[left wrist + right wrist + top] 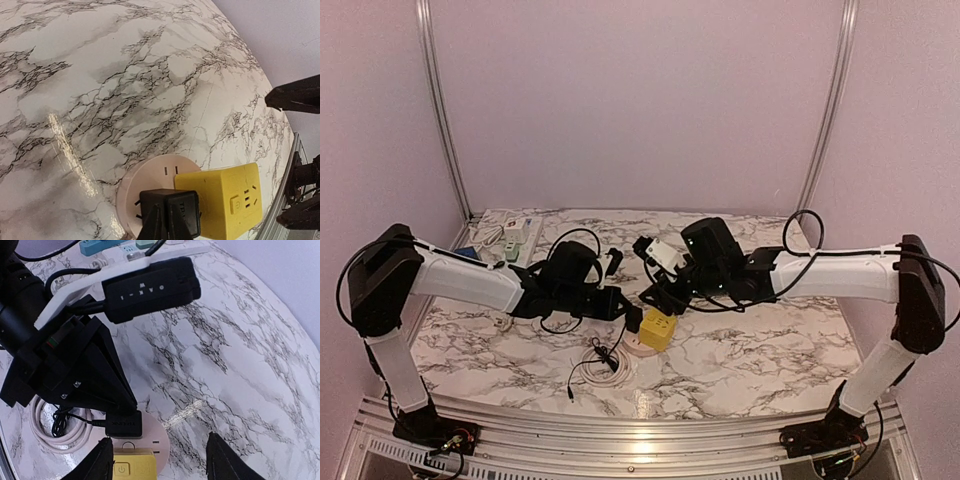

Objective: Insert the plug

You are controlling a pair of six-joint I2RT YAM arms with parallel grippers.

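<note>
A black plug (170, 212) rests against the face of a round pale socket disc (150, 175), and my left gripper (167, 222) is shut on it from behind. Whether its prongs sit in the slots I cannot tell. A yellow cube adapter (225, 200) stands on the same disc beside the plug. In the right wrist view the plug (124, 425), disc (162, 437) and yellow cube (134, 467) lie below my right gripper (160, 462), which hovers open with its fingers wide apart. From above, both grippers meet over the disc (638, 349) at mid-table.
A coil of white cable (605, 362) and a thin black lead lie just left of the disc. Power strips (515, 235) sit at the back left corner. Metal frame posts (445, 110) rise at both back corners. The left arm's camera housing (150, 287) sits close beside the right gripper.
</note>
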